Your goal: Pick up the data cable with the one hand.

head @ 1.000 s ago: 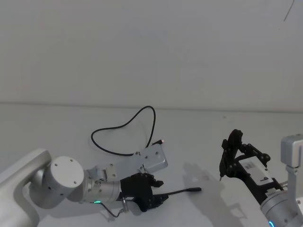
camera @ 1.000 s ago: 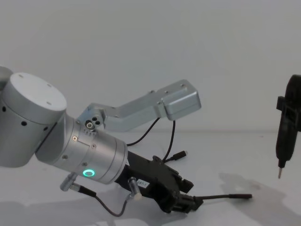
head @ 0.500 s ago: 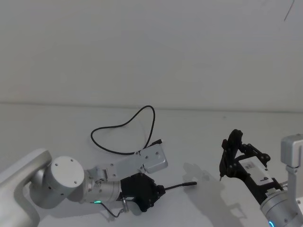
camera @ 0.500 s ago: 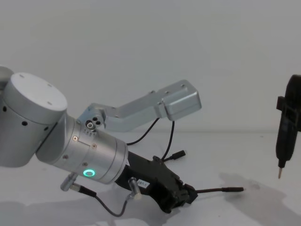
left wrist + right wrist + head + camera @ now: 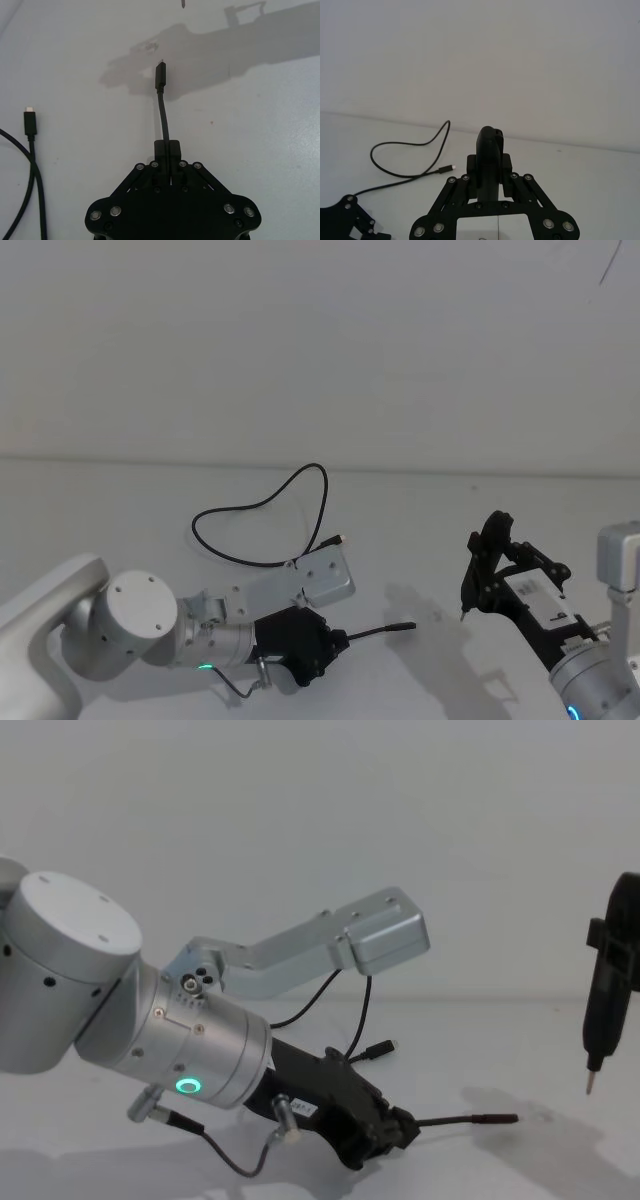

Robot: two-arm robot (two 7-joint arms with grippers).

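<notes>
Left wrist view: data cable gripped in left hand (plug ahead)

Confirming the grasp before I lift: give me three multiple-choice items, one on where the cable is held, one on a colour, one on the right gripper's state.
1. Where is the left gripper shut on the data cable?
A) mid-loop
B) just behind one plug
C) nowhere

2. What colour is the left wrist's ring light?
A) green
B) red
C) white

3. What is the right gripper doing?
A) gripping the cable's other end
B) pinning the loop
C) hanging apart from the cable

B: the fingers close on the cable with the plug sticking out ahead.
A: the ring glows green.
C: it hangs at the right while the free plug lies untouched on the table.
</notes>
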